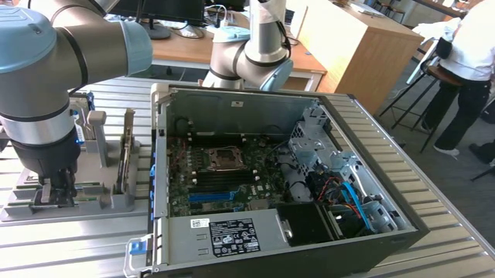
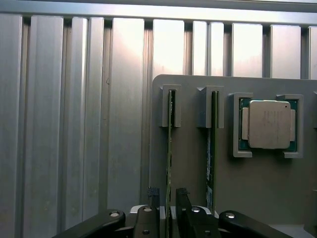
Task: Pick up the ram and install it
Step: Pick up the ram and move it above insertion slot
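Pincer [image 2: 168,198] narrowly parted astride one ram [image 2: 169,141] | second ram [image 2: 213,141] alongside, two in holder [image 2: 190,161] | processor [image 2: 269,124]: one

Surface [image 1: 433,194] [image 2: 74,124]: ribbed bare metal, long parallel grooves, light grey, wide slats. Two things directly on it. Open computer case [image 1: 232,107]: black, lies on side, open side up, takes middle and the exterior view's right part of surface. Grey holder plate [image 1: 124,204] [image 2: 190,158]: flat, with raised slots and pockets, lies at the exterior view's left, just beside case; contact between them not clear.
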You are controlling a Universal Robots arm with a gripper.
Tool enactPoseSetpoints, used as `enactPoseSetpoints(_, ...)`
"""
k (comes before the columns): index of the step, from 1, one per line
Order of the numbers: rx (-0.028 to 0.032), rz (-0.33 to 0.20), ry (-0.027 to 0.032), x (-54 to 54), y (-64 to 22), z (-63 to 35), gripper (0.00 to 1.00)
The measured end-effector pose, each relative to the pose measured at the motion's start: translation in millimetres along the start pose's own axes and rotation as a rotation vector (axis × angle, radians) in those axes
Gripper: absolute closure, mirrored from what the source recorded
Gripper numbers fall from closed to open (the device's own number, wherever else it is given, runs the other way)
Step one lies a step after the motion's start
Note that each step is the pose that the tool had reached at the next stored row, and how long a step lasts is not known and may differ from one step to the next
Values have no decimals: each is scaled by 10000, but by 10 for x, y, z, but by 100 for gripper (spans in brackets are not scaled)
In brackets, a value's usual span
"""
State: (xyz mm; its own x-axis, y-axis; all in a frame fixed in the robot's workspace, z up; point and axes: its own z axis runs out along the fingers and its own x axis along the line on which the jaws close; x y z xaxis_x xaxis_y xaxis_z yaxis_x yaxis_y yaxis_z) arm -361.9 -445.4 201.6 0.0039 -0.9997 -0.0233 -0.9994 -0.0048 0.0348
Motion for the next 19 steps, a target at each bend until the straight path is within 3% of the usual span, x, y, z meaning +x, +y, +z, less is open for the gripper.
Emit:
enactPoseSetpoints(3,0,0,1,0,0,0,75)
enactPoseSetpoints(4,0,0,0,0,0,0,81)
enactPoseSetpoints(19,0,0,0,-3,0,0,81)
